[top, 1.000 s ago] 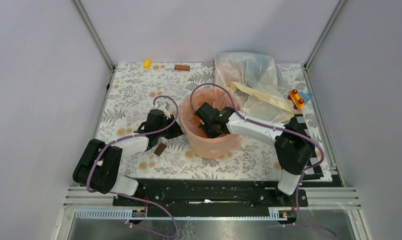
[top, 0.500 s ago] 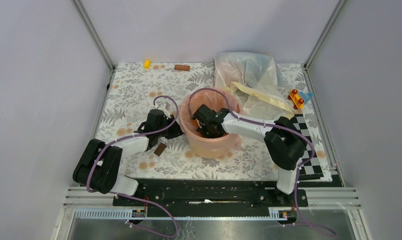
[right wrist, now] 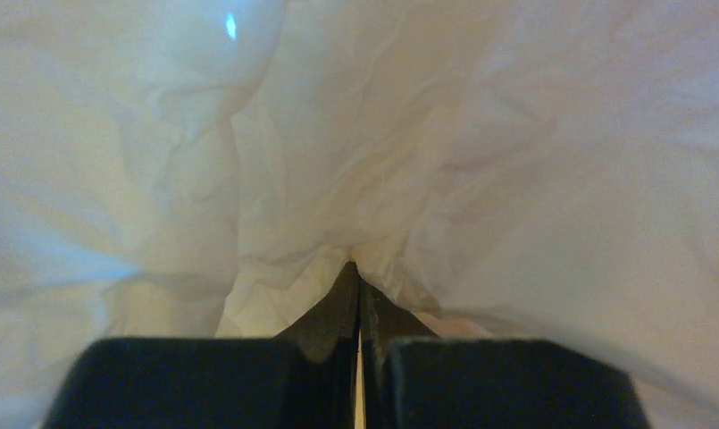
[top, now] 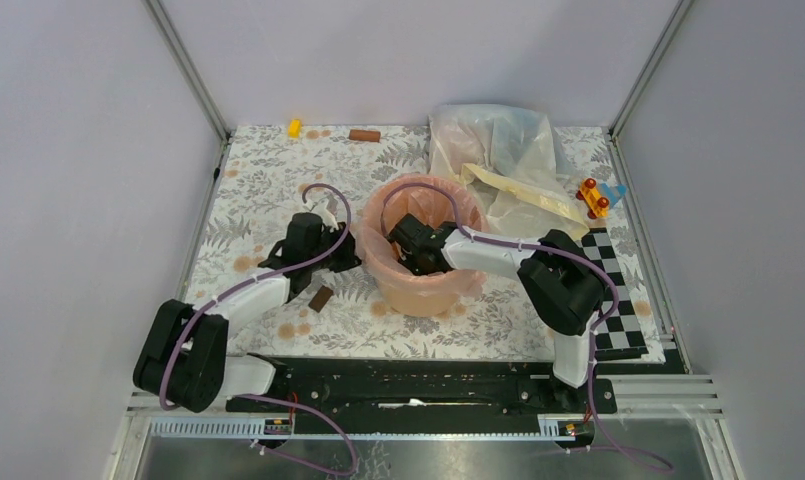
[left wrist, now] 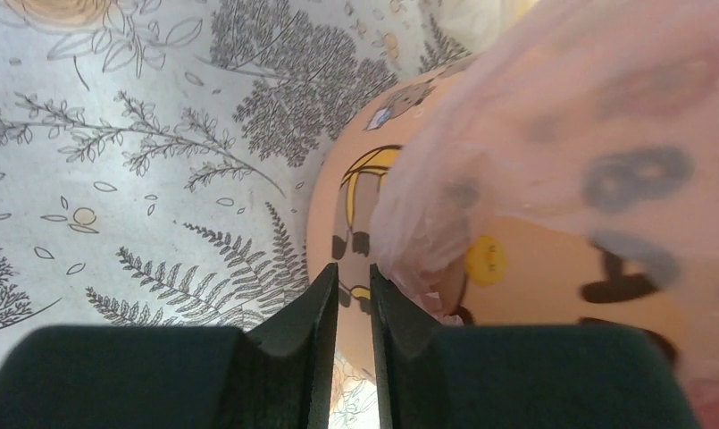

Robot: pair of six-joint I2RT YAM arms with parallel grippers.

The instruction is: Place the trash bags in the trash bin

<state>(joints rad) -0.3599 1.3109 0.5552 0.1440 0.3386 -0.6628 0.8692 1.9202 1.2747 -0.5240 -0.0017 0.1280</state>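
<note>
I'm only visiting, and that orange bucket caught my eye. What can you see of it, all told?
The trash bin is a round peach-orange plastic bucket standing upright near the middle of the floral table. Its side bears cartoon print in yellow and black. A thin, crinkled pink trash bag lines it and drapes over the rim. The right claw reaches down inside, shut, tips pressed into the film. The left claw, fingers slightly apart, sits close beside its left wall; contact is unclear.

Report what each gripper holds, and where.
The right gripper pinches a fold of the pink trash bag inside the bin. The left gripper, slightly open beside the bin, holds nothing.
</note>
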